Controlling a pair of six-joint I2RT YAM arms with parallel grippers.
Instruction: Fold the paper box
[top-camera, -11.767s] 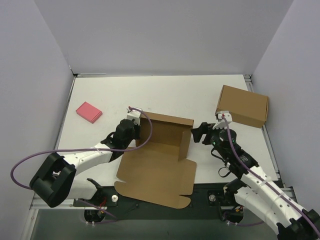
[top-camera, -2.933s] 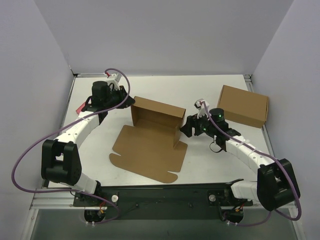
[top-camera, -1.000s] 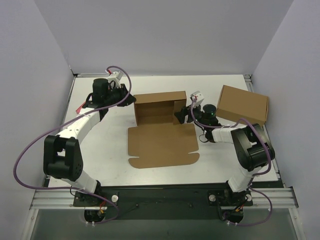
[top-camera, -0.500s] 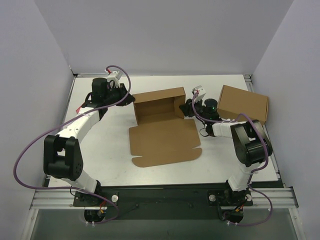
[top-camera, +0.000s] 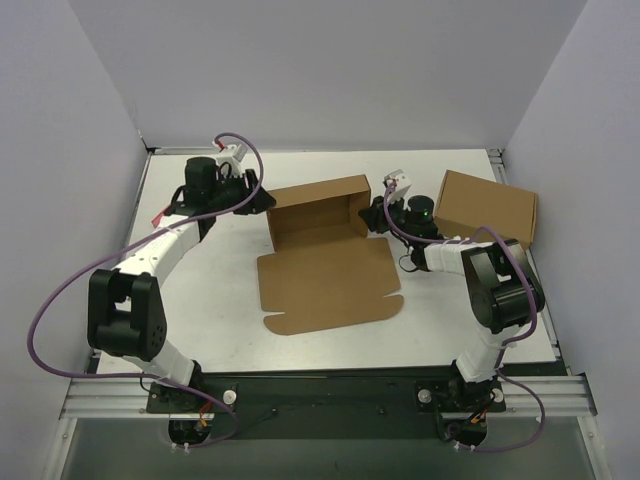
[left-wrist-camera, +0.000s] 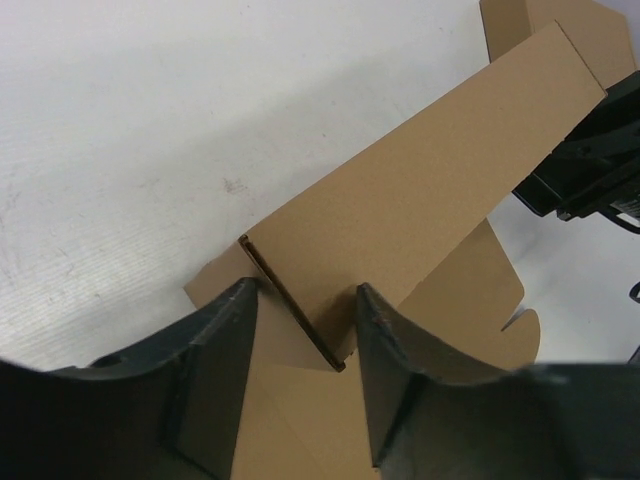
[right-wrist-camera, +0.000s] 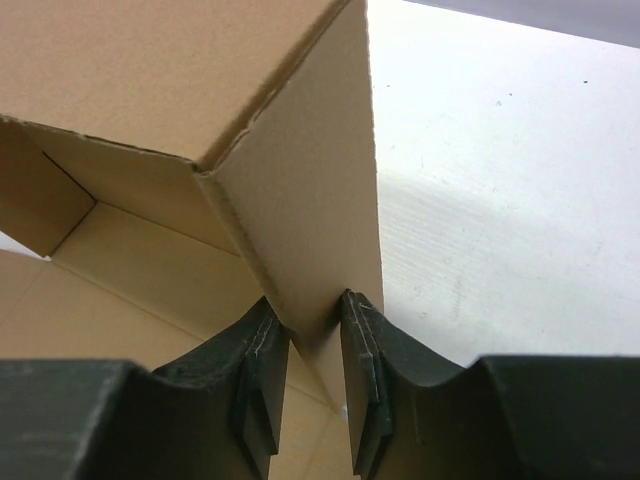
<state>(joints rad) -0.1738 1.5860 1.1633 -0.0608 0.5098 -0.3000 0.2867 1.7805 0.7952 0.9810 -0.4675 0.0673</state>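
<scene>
The paper box (top-camera: 322, 262) lies mid-table, brown cardboard with its back and side walls raised and a wide flap flat toward me. My left gripper (top-camera: 263, 200) stands at the box's left end. In the left wrist view it (left-wrist-camera: 305, 300) is open, and the edge of the left wall (left-wrist-camera: 300, 315) sits between the fingers (left-wrist-camera: 215, 370) with a gap on each side. At the right end, my right gripper (top-camera: 371, 214) is shut on the box. The right wrist view shows it (right-wrist-camera: 310, 310) pinching the upright right side wall (right-wrist-camera: 310, 200).
A second, fully formed brown box (top-camera: 487, 212) stands at the right, just behind the right arm. A sliver of a pink block (top-camera: 160, 214) shows beside the left arm. Grey walls enclose the white table (top-camera: 200, 300) on three sides.
The left gripper has opened and let go of the left wall. The right gripper has shut on the right side wall, shifted back and left, and the box has turned slightly.
</scene>
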